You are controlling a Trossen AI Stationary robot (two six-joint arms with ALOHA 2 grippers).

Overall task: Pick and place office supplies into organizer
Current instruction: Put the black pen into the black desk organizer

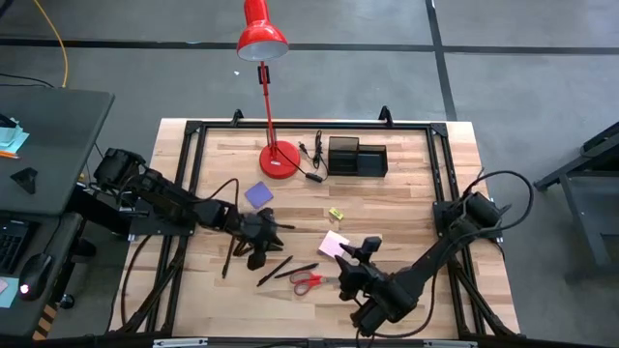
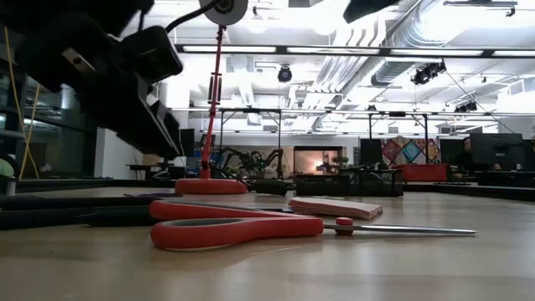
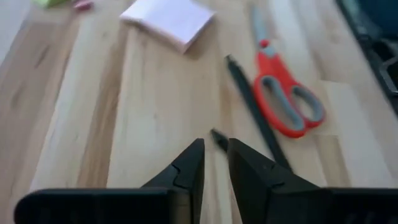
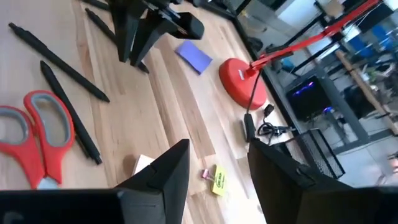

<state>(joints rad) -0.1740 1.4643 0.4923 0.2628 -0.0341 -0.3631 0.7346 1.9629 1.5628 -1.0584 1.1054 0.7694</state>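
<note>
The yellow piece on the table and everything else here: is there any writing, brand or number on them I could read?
No text can be read in any view.
Yellow piece: dark marks on it, too blurred to read.
Pink note pad, purple-blue pad, scissors, pens, organizer, red lamp: no lettering visible.
Screens in the room behind: too small to read.

Robotics lab or open workshop: wooden table (image 1: 406,222) in black metal frame, grey concrete floor (image 1: 522,87), exposed ceiling ducts (image 2: 410,33), strip lights, other framed rigs (image 2: 393,125), monitors behind
</note>
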